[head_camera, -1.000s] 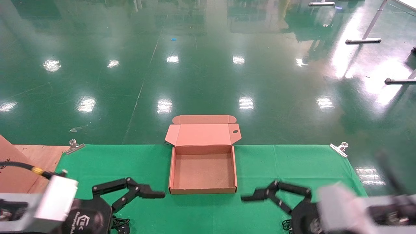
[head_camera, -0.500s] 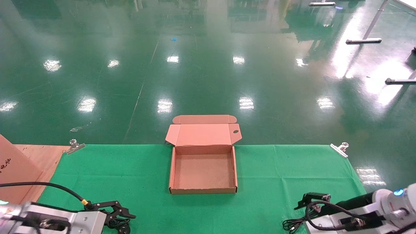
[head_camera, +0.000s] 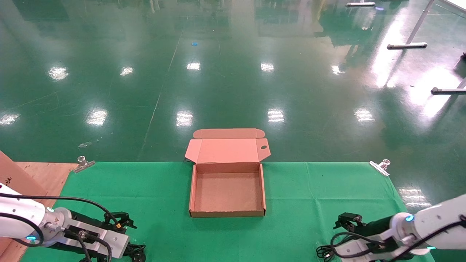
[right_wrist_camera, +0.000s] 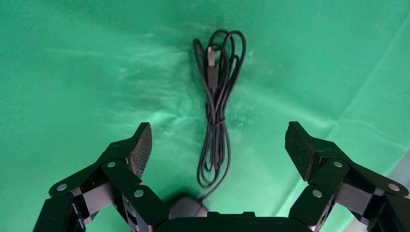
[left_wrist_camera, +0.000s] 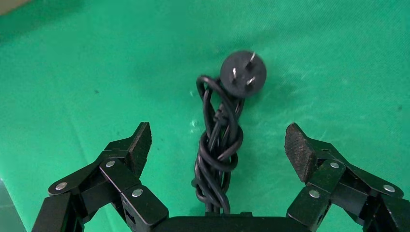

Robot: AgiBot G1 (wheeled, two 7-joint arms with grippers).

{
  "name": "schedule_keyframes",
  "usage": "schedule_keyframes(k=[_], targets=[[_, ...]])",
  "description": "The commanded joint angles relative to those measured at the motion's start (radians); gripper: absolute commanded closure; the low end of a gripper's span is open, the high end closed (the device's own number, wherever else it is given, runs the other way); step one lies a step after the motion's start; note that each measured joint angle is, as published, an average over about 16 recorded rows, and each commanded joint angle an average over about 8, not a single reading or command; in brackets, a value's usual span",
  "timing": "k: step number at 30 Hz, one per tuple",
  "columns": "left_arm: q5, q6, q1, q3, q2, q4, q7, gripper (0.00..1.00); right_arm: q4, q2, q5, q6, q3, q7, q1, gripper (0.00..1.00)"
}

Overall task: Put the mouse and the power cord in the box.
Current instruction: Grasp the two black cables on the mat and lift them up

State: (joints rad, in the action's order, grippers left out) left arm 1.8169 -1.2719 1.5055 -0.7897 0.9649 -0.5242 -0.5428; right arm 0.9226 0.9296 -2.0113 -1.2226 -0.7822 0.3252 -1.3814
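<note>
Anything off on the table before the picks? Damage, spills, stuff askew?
Nothing stands out. The box sits square, open and empty. The cord is bundled under the open left hand; the mouse wire lies coiled under the open right hand.

A green cloth [head_camera: 320, 189] covered the table, lying flat under and between the open fingers in both wrist views. 2 metal clips [head_camera: 83, 163] [head_camera: 379, 166] pinned its far corners, well beyond the fingers. Bare wooden board [head_camera: 43, 173] showed off its left edge. A glossy green floor [head_camera: 233, 72] stretched beyond, with 3 grey stand feet [head_camera: 406, 46] at the far right.
</note>
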Motion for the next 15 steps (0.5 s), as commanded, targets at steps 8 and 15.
schedule_keyframes(k=[8,15], targets=[[-0.001,0.021,0.036,0.001,0.048,0.184,-0.098,0.0,-0.266,0.102,0.001,0.084,-0.007,0.145,-0.039,0.0],[-0.011,0.028,0.059,0.006,0.072,0.29,-0.159,0.0,-0.42,0.158,0.021,0.119,0.002,0.234,-0.086,0.0]])
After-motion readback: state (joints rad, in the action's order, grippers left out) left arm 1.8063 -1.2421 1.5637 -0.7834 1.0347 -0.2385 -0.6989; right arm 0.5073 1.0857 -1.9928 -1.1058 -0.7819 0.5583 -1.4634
